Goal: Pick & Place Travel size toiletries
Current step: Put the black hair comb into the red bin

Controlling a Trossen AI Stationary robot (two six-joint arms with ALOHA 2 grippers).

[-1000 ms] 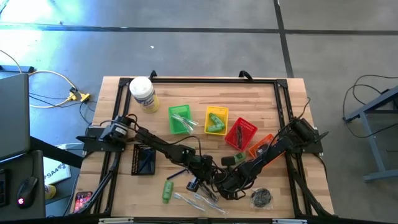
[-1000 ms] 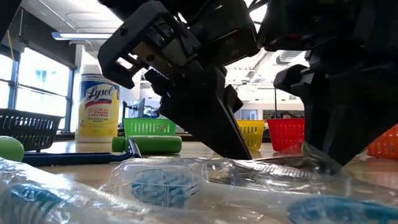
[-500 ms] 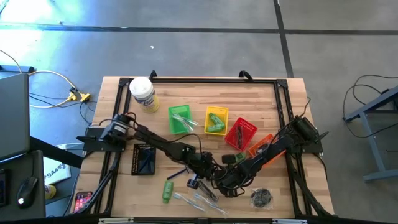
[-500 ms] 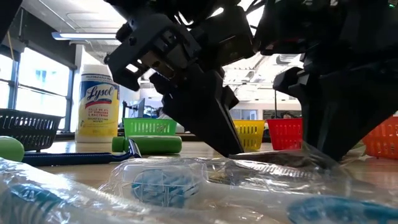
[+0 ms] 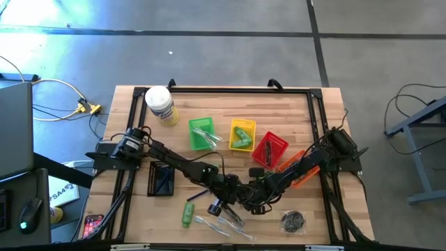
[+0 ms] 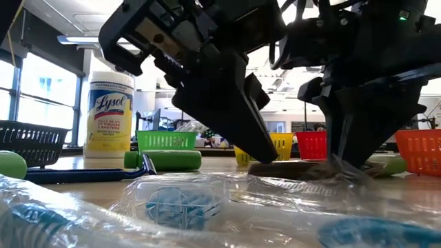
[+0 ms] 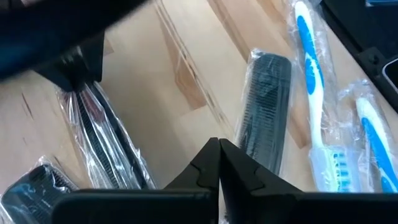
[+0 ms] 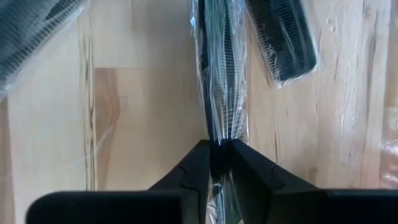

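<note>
The toiletries lie loose on the near half of the table: a green bottle (image 5: 187, 213), clear toothbrush packets (image 5: 224, 223) and a round dark pouch (image 5: 293, 222). My right gripper (image 8: 217, 149) is shut on a black comb in a clear wrapper (image 8: 219, 68), near the table's middle (image 5: 259, 202). Just to its left, my left gripper (image 7: 218, 152) is shut on nothing and points down at the bare wood (image 5: 237, 192). Beside it another wrapped comb (image 7: 264, 99) and two toothbrushes (image 7: 311, 93) lie flat on the table. My right gripper pinches one end of the wrapped comb (image 8: 218, 138) between its two fingers, wrapper and comb together. The fingers come steeply from above, and the comb runs on away from them. The held end (image 6: 329, 167) is off the wood; whether the far end rests there I cannot tell.
Green (image 5: 202, 132), yellow (image 5: 242, 134), red (image 5: 270, 148) and orange (image 5: 295, 164) mesh baskets stand in a row behind the grippers, and a black one (image 5: 162, 178) stands at the left. A white jar (image 5: 159, 104) stands at the far left. The two arms nearly meet mid-table.
My right gripper has risen a little and gone slightly toward the far edge with the wrapped comb, whose held end has come up off the table. The orange basket shows more fully behind it. My left gripper has stayed shut beside it.
</note>
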